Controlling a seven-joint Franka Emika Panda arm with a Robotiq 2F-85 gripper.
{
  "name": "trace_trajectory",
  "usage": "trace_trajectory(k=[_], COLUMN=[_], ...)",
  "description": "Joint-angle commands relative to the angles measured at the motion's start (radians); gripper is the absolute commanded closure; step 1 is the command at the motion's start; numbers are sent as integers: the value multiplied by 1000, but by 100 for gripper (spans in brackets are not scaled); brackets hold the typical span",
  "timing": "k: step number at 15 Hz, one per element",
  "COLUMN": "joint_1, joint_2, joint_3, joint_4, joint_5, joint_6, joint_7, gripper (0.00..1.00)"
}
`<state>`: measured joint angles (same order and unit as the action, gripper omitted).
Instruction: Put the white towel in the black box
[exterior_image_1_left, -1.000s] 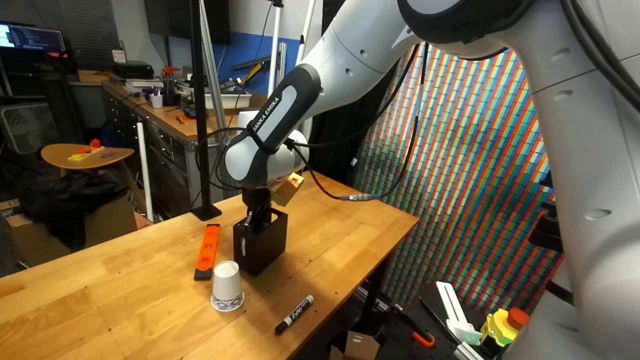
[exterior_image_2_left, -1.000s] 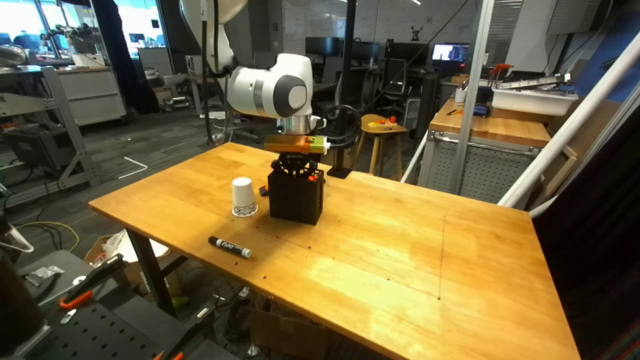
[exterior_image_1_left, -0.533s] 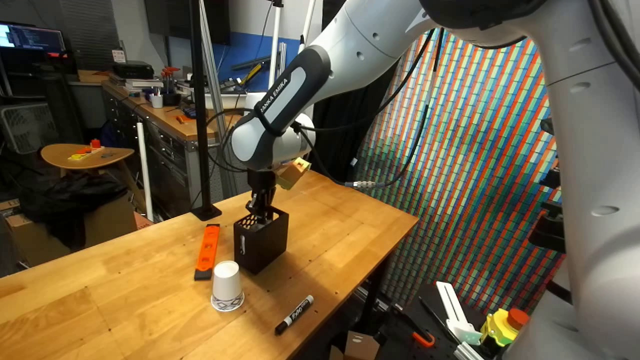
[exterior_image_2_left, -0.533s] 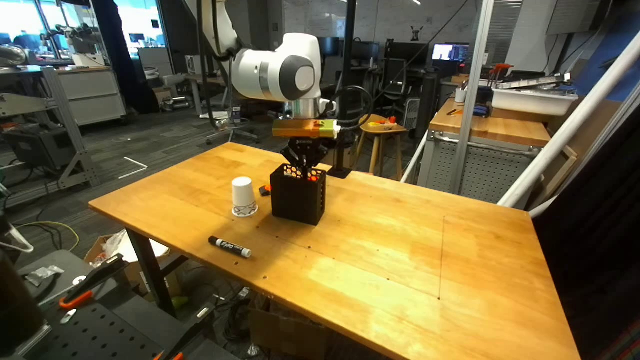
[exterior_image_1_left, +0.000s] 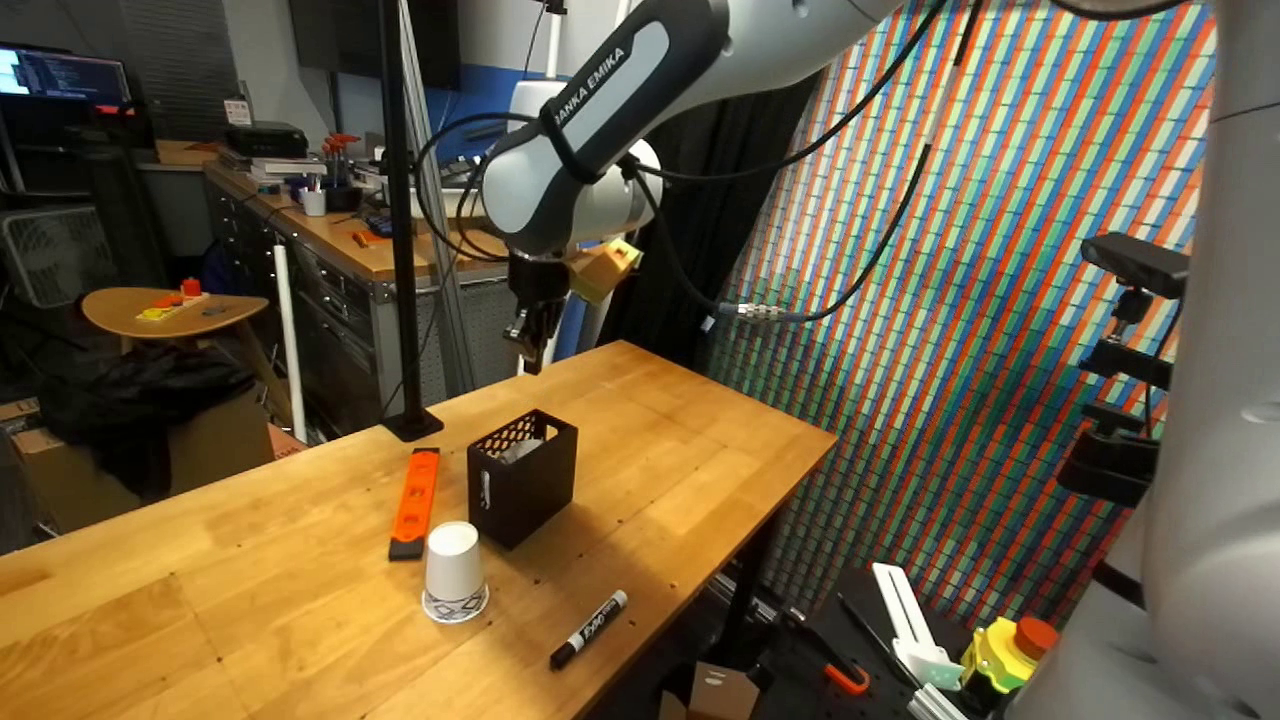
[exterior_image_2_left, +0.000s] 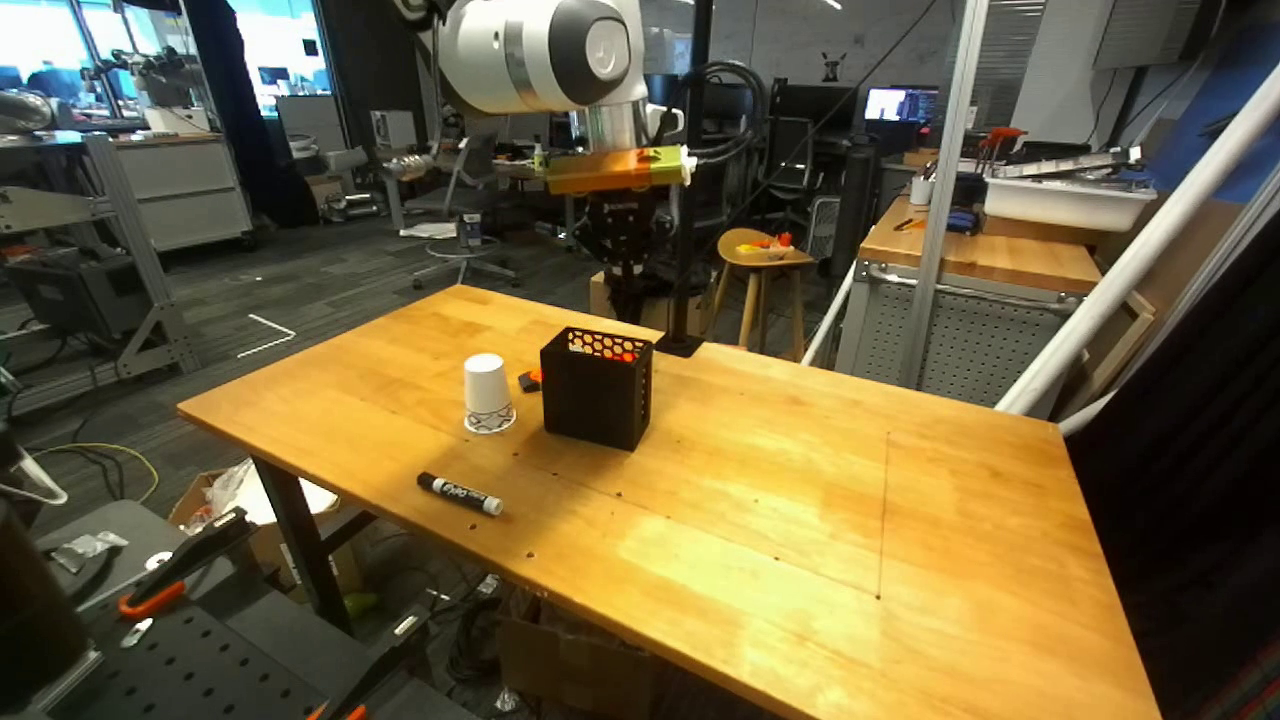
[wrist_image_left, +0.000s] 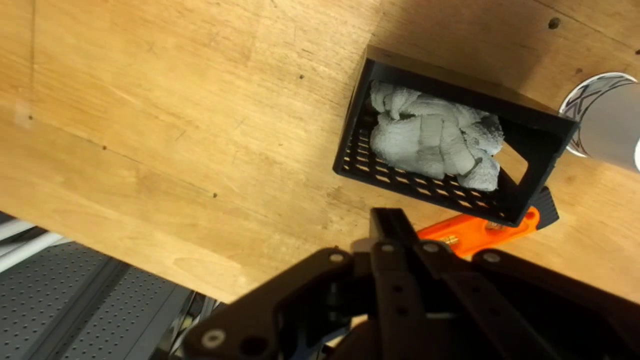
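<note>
The white towel (wrist_image_left: 425, 137) lies crumpled inside the black box (wrist_image_left: 537, 135), below its rim, as the wrist view shows. A bit of the towel (exterior_image_1_left: 520, 450) also shows through the box's open top in an exterior view. In both exterior views the black box (exterior_image_1_left: 535, 490) (exterior_image_2_left: 595, 395) stands upright on the table. My gripper (wrist_image_left: 387, 214) is shut, its fingertips together and nothing held between them. It hangs above and apart from the box, higher than the rim; the gripper (exterior_image_1_left: 533, 365) (exterior_image_2_left: 626, 305) shows in both exterior views.
An upturned white paper cup (exterior_image_1_left: 455, 575) stands close to the box. An orange level (exterior_image_1_left: 414, 505) lies on the cup's far side, and a black marker (exterior_image_1_left: 588, 630) lies near the table edge. A black post (exterior_image_1_left: 405, 330) rises at the table's border.
My gripper has risen out of the black box, staying shut, and moved up well clear of the rim. The box has shifted very slightly; the towel now shows inside it.
</note>
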<state>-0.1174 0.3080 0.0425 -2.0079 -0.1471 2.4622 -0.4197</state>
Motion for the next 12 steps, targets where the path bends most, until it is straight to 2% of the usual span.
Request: trace_trajectory(k=[1, 3, 4, 12], joint_1=[12, 14, 14, 15], joint_2=[-25, -56, -60, -61], joint_3=[-15, -18, -18, -18], joint_4=[-10, -30, -36, -43], joint_5=[4, 3, 3, 3], joint_6=[-5, -6, -6, -6], joint_7=[-3, -3, -3, -3], gripper=[93, 77, 74, 74])
